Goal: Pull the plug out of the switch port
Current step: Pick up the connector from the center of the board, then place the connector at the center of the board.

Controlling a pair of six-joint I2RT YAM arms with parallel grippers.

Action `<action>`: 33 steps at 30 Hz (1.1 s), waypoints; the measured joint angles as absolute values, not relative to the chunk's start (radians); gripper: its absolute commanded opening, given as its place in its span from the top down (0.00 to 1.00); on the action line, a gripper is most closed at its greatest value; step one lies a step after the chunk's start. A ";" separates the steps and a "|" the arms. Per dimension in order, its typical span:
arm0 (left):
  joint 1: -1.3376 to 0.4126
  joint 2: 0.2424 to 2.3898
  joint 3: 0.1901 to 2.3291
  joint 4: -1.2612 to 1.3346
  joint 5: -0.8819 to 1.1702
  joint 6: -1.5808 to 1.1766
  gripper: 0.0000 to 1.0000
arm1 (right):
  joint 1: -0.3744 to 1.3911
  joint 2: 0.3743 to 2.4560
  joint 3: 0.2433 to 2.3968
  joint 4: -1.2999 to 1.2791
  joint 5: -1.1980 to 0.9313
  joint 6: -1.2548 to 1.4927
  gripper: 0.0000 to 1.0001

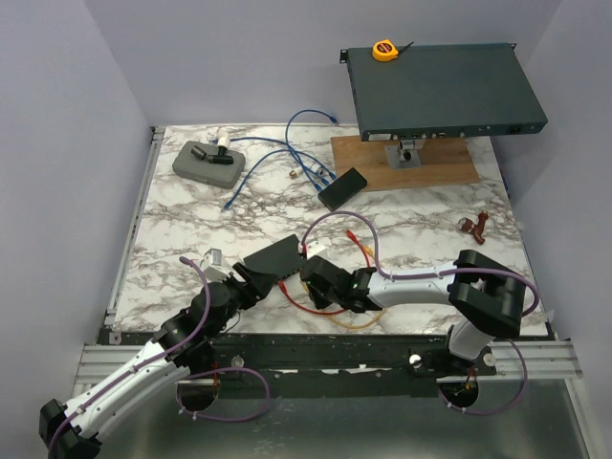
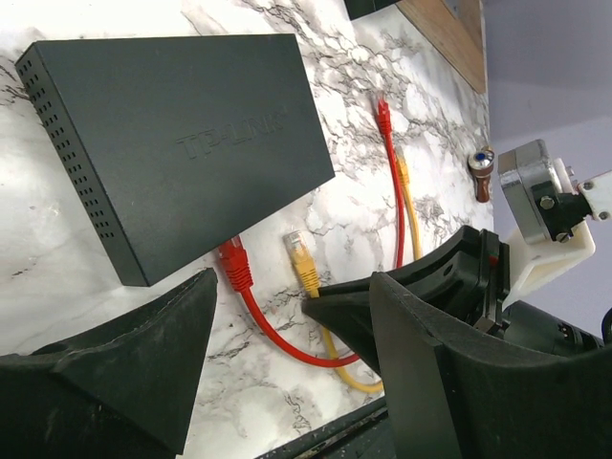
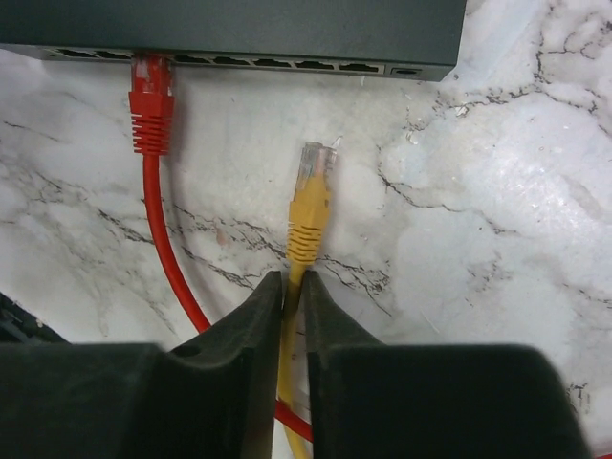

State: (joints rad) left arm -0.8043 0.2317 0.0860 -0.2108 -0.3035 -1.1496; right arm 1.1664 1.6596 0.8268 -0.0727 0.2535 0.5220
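The small black switch (image 1: 273,258) (image 2: 182,134) lies flat on the marble table, its port row (image 3: 287,63) facing my arms. A red plug (image 3: 151,96) (image 2: 234,263) sits in a left-hand port. A yellow plug (image 3: 311,201) (image 2: 302,263) lies loose on the table, a short way out from the ports. My right gripper (image 3: 295,282) (image 1: 308,279) is shut on the yellow cable just behind that plug's boot. My left gripper (image 2: 293,277) (image 1: 251,282) stands open beside the switch's near corner, with nothing between its fingers.
The far ends of the red and yellow cables (image 2: 387,124) lie on the marble to the right. Further back are a large rack unit (image 1: 440,91) on a wooden board, a tape measure (image 1: 384,50), a black box (image 1: 342,188), blue cable (image 1: 287,158) and a grey case (image 1: 206,161).
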 measured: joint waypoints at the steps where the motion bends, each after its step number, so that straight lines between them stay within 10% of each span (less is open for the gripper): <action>1: -0.804 0.232 0.086 -0.212 -0.304 -1.150 0.36 | 1.168 1.663 0.831 -0.078 0.265 0.522 0.99; 26: -0.804 0.231 0.173 -0.163 -0.314 -1.036 0.35 | 1.139 1.119 1.028 -0.090 0.524 0.349 0.99; 33: -0.804 0.141 0.136 -0.025 -0.287 -0.989 0.04 | 1.139 0.866 0.945 0.150 0.444 0.339 0.99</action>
State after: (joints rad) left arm -0.8040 0.1413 0.1360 -0.0250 -0.2871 -0.9890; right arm 1.1385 0.8661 0.9447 0.1497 0.4438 0.3393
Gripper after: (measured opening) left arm 0.741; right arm 0.014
